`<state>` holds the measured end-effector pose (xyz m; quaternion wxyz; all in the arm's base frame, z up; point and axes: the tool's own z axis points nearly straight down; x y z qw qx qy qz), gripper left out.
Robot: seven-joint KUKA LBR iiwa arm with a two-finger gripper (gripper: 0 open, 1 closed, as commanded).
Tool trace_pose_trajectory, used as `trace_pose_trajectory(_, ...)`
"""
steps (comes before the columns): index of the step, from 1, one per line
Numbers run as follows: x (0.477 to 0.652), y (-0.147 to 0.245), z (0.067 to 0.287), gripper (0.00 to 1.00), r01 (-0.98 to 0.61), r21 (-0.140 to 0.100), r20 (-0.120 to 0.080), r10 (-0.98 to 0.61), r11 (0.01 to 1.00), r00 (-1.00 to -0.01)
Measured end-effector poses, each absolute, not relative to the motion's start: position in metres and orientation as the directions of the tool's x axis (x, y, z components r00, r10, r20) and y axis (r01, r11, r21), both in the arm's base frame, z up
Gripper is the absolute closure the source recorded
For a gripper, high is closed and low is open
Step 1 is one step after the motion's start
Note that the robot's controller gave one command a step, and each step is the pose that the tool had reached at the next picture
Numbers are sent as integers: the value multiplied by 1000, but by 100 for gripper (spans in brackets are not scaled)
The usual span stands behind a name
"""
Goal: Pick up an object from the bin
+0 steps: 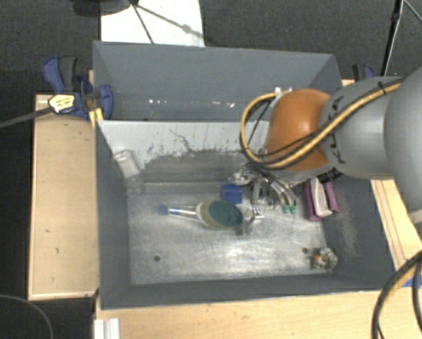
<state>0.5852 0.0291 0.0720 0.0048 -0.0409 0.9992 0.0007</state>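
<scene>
So the hand (252,215) is down low in the bin (197,83), about the middle of the floor and a bit right of centre. It's touching, or very nearly touching, the right end of a scrubber (218,215). That's a dark green oval head on a pale see-through handle with a blue bit at the far end, lying flat with the handle pointing left. Honestly can't tell how far open the hand is, or whether it has hold of anything, because it's all a tangle of metal from this angle.

Right behind the scrubber head, tucked against the hand, there's a small blue block (231,193). The big orange cover (299,129) on the wrist, with yellow and black cables (252,122) looped round it, hangs over the back right part of the bin.

Other stuff: a purple and pink thing (319,198) lying along the right wall, a clear cup (127,163) up in the back left corner, and a little brownish lump (322,259) in the front right corner, well apart from the hand.
</scene>
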Motion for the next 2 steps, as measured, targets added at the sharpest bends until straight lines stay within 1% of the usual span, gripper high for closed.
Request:
trace_pose_trajectory(1,587,26,76,100,-80,-1,-16,-80,997,-997)
trace_pose_trajectory(2,585,42,257,100,-147,-1,-13,-147,989,-989)
